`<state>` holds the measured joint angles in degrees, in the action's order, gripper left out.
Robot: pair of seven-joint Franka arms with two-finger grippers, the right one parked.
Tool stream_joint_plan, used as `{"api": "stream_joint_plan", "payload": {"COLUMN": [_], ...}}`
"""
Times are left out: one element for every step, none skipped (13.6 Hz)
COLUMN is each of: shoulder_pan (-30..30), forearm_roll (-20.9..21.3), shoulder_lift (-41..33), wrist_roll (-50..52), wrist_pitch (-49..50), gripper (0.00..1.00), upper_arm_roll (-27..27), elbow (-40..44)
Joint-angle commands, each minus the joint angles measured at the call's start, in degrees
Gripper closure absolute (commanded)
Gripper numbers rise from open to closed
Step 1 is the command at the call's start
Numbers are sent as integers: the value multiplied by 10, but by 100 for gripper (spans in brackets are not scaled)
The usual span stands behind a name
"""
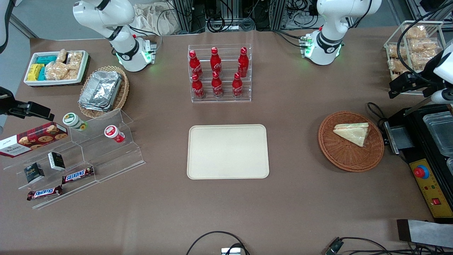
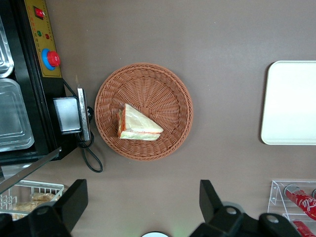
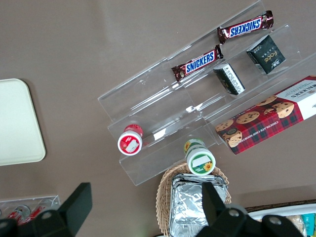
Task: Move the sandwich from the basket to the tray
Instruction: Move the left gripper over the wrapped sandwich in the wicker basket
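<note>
The sandwich [image 1: 352,132] [image 2: 138,126], a wrapped triangular wedge with red and green filling along its edge, lies in the round reddish-brown wicker basket [image 1: 339,156] [image 2: 158,84]. The cream tray [image 1: 228,151] [image 2: 291,103] lies flat mid-table with nothing on it, toward the parked arm from the basket. My left gripper [image 1: 398,86] [image 2: 142,197] hangs high at the working arm's end, farther from the front camera than the basket. It is open, its fingers wide apart with only bare table between them, well clear of the sandwich.
A black machine [image 1: 430,159] with a red button and clear lids stands right beside the basket, and a looped cable [image 2: 91,158] lies at its foot. A clear rack of cola bottles [image 1: 219,72] stands farther back than the tray. Snack bags fill a wire bin [image 1: 412,46].
</note>
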<state>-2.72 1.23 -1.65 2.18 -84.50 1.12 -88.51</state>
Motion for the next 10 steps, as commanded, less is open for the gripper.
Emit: {"api": "stream_joint_plan", "payload": {"shoulder_pan": [-4, -4, -4, -2, 0, 1, 2, 3, 3, 3], "forearm_roll": [-6, -5, -6, -6, -9, -19, -31, -35, -35, -35], "shoulder_lift": [5, 9, 9, 9, 10, 16, 21, 26, 32, 37], "wrist_roll": [14, 26, 35, 52, 91, 139, 189, 234, 267, 288], "wrist_pitch": [14, 14, 14, 14, 13, 11, 10, 9, 8, 7], "gripper": [0, 0, 0, 0, 0, 0, 0, 0, 0, 0], "upper_arm_roll": [2, 2, 2, 3, 4, 4, 6, 6, 6, 6], "elbow": [15, 17, 16, 15, 16, 16, 15, 15, 15, 13]}}
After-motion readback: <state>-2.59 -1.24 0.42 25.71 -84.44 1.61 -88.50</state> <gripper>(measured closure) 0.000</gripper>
